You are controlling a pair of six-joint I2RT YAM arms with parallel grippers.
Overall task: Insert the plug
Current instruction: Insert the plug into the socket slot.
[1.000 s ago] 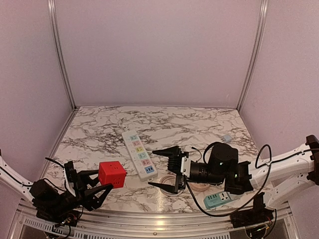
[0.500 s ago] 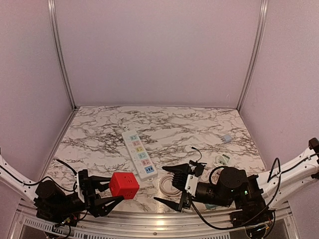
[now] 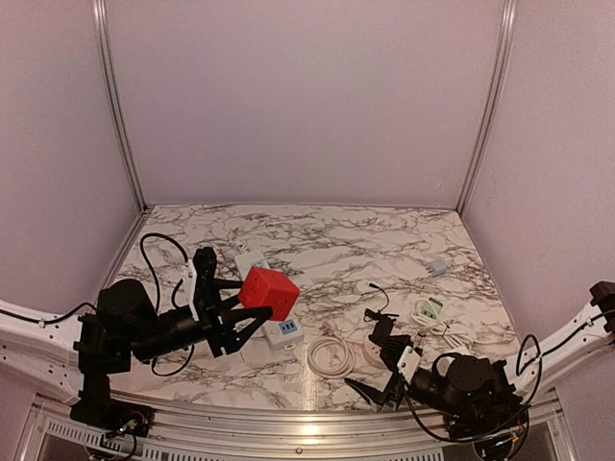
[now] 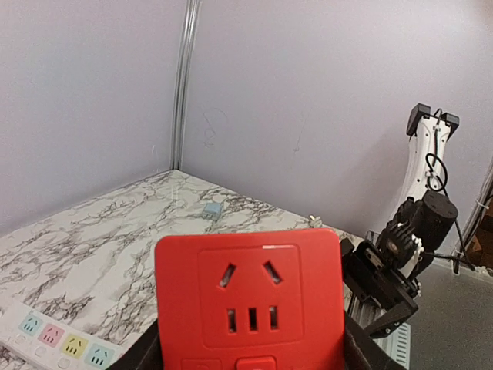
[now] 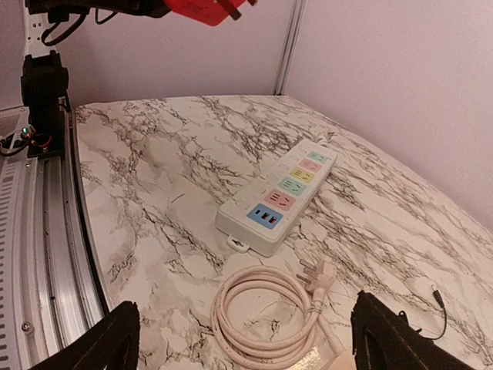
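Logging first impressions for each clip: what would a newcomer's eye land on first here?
The red cube socket stands out, held in the air by the left gripper beside the white power strip. Next comes the coiled white cable with its plug, lying on the marble table just ahead of the open, empty right gripper at the near edge.

One red cube socket (image 3: 268,291). One white power strip (image 3: 283,330). One coiled white cable (image 3: 330,355) at six o'clock on the marble table (image 3: 317,238). One thin black wire (image 3: 381,291). One small blue-grey adapter (image 3: 438,267) at two o'clock. One white-and-green item (image 3: 428,309) at three o'clock.
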